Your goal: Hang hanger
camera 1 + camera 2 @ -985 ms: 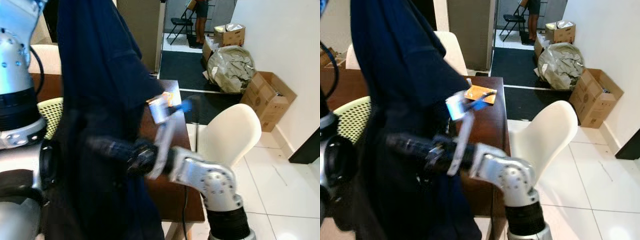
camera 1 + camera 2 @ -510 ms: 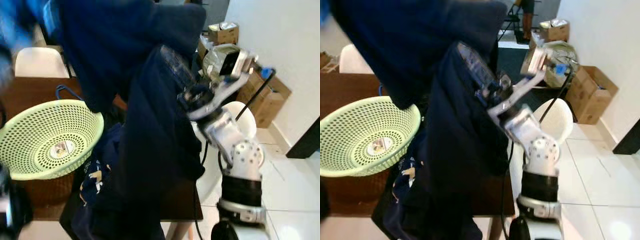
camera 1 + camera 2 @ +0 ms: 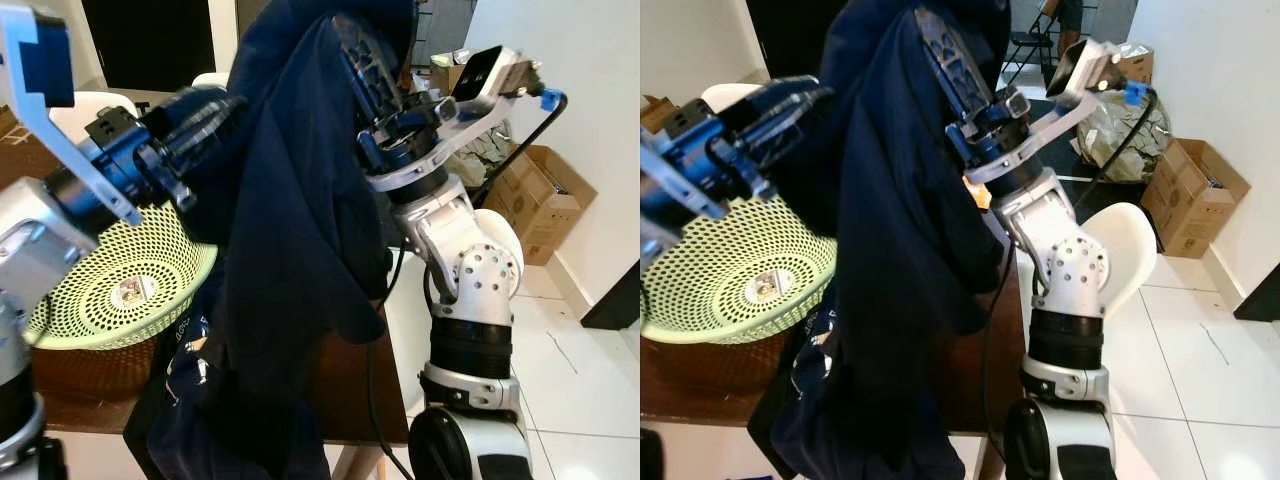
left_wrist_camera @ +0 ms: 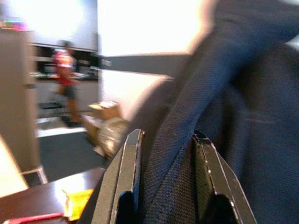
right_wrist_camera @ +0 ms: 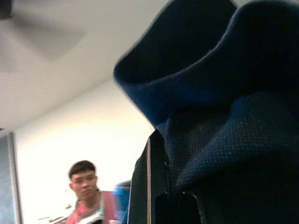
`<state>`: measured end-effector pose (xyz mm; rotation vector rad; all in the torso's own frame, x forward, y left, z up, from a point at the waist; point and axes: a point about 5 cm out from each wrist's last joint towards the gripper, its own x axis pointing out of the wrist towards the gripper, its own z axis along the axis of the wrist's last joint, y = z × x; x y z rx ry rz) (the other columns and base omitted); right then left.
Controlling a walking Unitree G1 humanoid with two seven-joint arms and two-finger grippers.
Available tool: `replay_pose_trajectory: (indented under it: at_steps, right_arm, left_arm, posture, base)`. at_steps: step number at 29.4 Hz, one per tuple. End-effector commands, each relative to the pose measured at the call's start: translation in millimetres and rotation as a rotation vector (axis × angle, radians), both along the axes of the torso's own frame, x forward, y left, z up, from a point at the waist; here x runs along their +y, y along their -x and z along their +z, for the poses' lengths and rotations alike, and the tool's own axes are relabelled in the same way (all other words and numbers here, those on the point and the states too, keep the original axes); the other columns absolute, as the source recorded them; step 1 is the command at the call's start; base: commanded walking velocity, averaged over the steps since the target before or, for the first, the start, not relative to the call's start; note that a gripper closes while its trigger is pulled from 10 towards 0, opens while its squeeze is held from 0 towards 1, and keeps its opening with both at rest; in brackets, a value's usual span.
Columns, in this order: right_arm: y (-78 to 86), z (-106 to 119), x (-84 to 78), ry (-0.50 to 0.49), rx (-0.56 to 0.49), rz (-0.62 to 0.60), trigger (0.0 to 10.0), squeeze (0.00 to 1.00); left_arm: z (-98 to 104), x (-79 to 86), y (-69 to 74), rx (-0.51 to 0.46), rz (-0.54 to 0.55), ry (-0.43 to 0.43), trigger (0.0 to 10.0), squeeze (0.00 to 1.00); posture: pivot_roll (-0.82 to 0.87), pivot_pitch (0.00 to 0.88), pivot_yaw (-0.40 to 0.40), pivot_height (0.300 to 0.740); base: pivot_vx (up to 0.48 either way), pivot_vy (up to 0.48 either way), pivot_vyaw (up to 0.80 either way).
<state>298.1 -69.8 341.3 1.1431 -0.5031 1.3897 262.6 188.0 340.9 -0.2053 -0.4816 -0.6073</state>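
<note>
Change: within the last second the right hand (image 3: 365, 70) has swung from low in front of the body to high up, carrying the dark blue garment (image 3: 290, 230) with it; the left hand (image 3: 205, 110) has come in against the cloth from the other side.
Meaning: the garment now hangs off the bench (image 3: 350, 400), draped tall between both arms, which suits a lift toward a rail.
Left hand: fingers (image 4: 128, 182) pressed onto a fold of the garment, cloth filling the gap between them.
Right hand: fingers raised into the cloth near its top; the wrist view has fabric bunched against one finger, so whether they are clamped cannot be told.
Hanger: not made out; presumably buried inside the garment.
Nearby: green basket (image 3: 120, 290) on the bench, white chair (image 3: 500, 250) beside it.
Hidden: any rail or hook lies outside the frames; a person (image 5: 86, 191) stands in the background.
</note>
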Motion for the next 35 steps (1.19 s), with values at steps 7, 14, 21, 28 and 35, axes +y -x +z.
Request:
replay_pose_trajectory:
  at_steps: [7,14,21,28,35]
  right_arm:
    - [10.0,9.9,2.3,-0.028,-0.07,0.045,0.0,0.0]
    - [9.1,10.6,-0.6,-0.034,-0.073,0.029,0.0,0.0]
    - [2.8,10.9,-9.9,-0.029,-0.068,-0.011,0.0,0.0]
    - [-1.2,10.0,-14.2,-0.02,-0.064,-0.03,0.0,0.0]
    - [-0.2,11.2,-15.1,-0.032,-0.088,-0.001,0.0,0.0]
  left_arm:
    - [-9.1,-27.4,9.5,0.014,-0.155,0.01,10.0,1.0]
    - [-17.8,-49.2,51.4,0.016,-0.481,-0.196,10.0,1.0]
    - [-30.6,-17.6,69.6,0.178,-0.363,-0.517,10.0,1.0]
    - [3.4,19.2,66.3,0.098,-0.062,-0.569,10.0,1.0]
    - [16.5,48.2,35.5,0.074,0.313,-0.376,10.0,0.0]
  posture:
    - [0.16,0.0,-0.053,0.74]
    - [0.16,0.0,-0.051,0.74]
    - [0.18,0.0,-0.059,0.74]
    - [0.19,0.0,-0.069,0.74]
    - [0.19,0.0,-0.068,0.74]
  base:
    - [0.0,0.0,0.0]
    - [0.0,0.0,0.0]
    - [0.0,0.0,0.0]
    - [0.0,0.0,0.0]
    - [0.0,0.0,0.0]
